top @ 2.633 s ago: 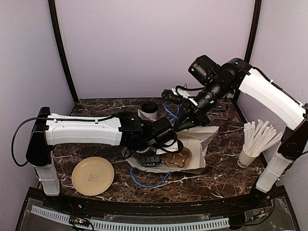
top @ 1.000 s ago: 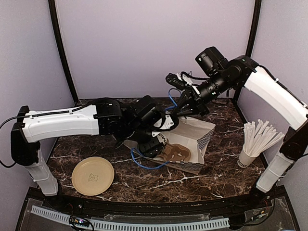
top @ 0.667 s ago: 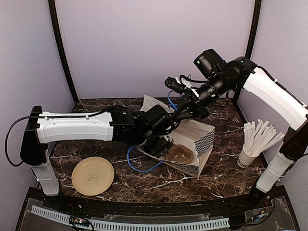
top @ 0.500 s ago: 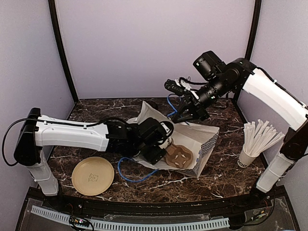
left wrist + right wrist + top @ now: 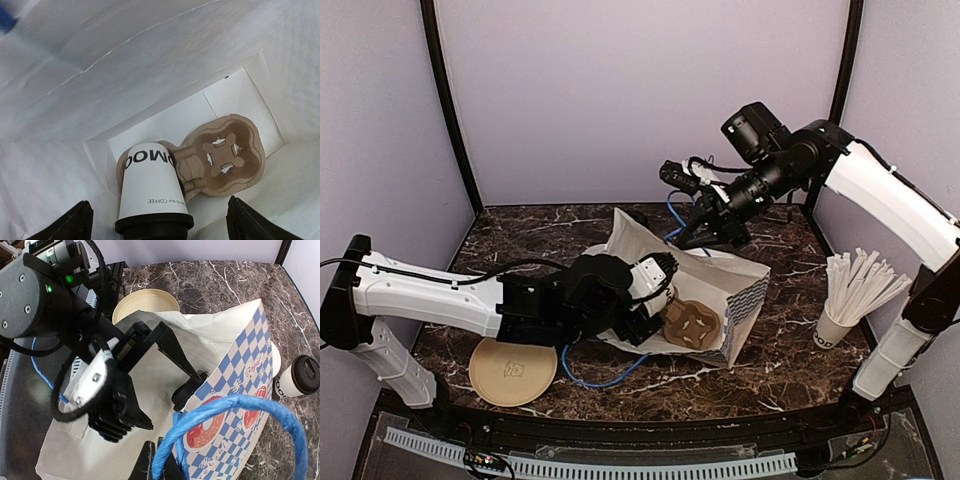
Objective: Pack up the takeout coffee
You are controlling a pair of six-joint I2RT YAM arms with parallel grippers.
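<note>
Cup 1 (image 5: 152,180), lidded, seated in carrier (image 5: 227,155) inside bag (image 5: 150,60); left gripper (image 5: 159,220) released, backing out; right gripper (image 5: 157,465) clenched on handle (image 5: 225,410); cup 2 (image 5: 299,376) outstanding.

**Lidded cup in the carrier at the bottom of the bag**

White paper bag (image 5: 150,65) walls fill the frame, creased, with a small blue patch (image 5: 5,17) at the upper left corner. At the centre lies the bag's flat floor, carrying a brown moulded-pulp carrier (image 5: 225,155). Its right socket faces the camera, showing cross-shaped cut-outs. A white paper cup (image 5: 150,185) has its base at the carrier's left socket and leans toward the lens, with dark print near the base. Its black lid (image 5: 155,225) sits at the bottom edge of the frame. The left hand (image 5: 162,225) stands wide, with dark fingertips (image 5: 80,225) in the lower corners, clear of the cup on both sides.
</note>
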